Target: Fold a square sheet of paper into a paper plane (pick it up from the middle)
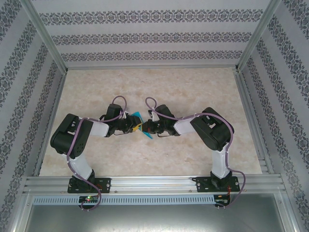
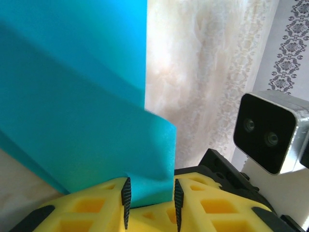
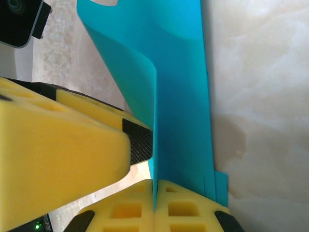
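Mid-table left tool (image 1: 134,124) & right tool (image 1: 147,128) nose-to-nose, paper (image 1: 137,116) btwn; open table (image 1: 193,87) all round.

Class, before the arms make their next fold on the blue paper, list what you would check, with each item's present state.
1. Right gripper shut on the paper: ok.
2. Left gripper holding firmly: pads apart, paper between them; not ok.
3. Grippers clear of each other: left finger crowds the right fingers; not ok.
4. Paper untorn: no tear visible; ok.
5. Paper lifted off the table: cannot tell.
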`<state>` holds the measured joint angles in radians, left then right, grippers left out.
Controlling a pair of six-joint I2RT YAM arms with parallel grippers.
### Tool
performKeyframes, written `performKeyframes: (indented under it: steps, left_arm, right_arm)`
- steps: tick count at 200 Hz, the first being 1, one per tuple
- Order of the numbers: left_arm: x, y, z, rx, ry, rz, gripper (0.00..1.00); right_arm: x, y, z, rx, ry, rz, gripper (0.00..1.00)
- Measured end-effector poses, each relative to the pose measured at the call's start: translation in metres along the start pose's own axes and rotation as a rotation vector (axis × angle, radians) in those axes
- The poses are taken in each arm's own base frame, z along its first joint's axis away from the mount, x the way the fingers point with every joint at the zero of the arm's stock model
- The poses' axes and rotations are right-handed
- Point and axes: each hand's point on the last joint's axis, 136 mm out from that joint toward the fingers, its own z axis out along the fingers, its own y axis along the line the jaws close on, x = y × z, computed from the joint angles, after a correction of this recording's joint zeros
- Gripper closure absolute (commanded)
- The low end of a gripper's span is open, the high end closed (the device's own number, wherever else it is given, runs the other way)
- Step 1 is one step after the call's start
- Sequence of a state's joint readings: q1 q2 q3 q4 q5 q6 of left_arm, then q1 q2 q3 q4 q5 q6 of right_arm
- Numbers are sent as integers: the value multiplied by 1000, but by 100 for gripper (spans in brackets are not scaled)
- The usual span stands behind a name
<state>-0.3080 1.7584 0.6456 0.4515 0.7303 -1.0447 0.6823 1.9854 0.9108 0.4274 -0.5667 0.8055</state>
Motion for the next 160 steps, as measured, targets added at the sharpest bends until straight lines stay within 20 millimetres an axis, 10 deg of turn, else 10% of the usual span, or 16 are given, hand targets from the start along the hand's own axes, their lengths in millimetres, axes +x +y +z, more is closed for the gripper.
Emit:
performKeyframes:
  steps: [160]
  left_arm:
    - [0, 6, 4, -55, 19, -23, 65]
  right_arm:
    - [17, -3, -17, 95, 102, -19, 78]
